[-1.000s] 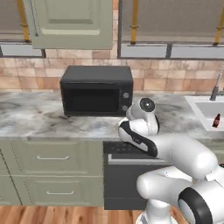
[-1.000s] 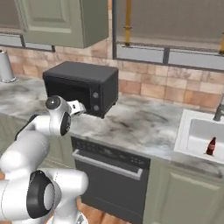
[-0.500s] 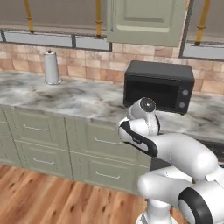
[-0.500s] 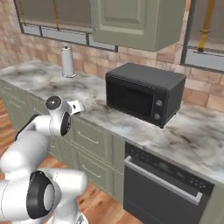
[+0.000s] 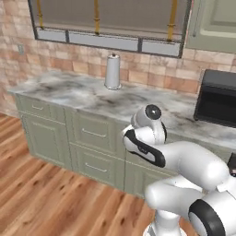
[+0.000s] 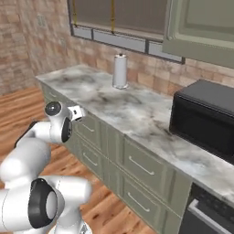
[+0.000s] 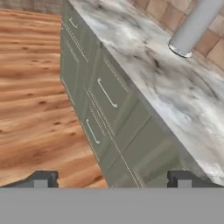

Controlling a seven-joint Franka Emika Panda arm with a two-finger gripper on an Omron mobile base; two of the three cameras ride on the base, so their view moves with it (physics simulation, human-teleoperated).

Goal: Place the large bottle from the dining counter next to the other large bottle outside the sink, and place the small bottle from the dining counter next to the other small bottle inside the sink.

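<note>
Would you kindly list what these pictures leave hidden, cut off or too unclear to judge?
- Microwave: cut off by the right edge in both base views.
- Paper towel roll: its top is cut off by the upper edge of the hand view.
- Gripper: just the tips of its open jaws show in the hand view.
- Dishwasher: only a corner shows in the right base view.

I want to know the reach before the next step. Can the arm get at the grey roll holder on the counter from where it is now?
Probably not yet. The gripper, jaws open and empty, is tucked close to the robot, and the roll holder stands far back on the counter by the brick wall. Nothing blocks the way.
</note>
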